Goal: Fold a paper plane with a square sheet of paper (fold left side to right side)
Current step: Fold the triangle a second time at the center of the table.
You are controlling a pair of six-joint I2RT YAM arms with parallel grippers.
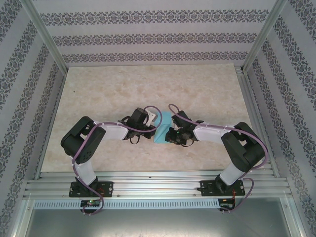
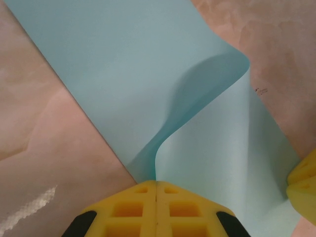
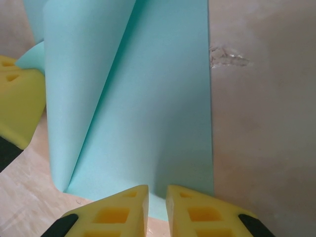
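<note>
We look down on a pale marbled surface enclosed on three sides by patterned walls. The left arm and right arm are bolted at its near edge and bend inward to meet at the middle, purple cables running along them. Between them lies the light-blue square sheet of paper, partly covered, with the left claw at its left edge and the right claw over its right side; from up here we cannot make out how the jaws stand.

The square sheet of paper: several edges within both wrist views
</note>
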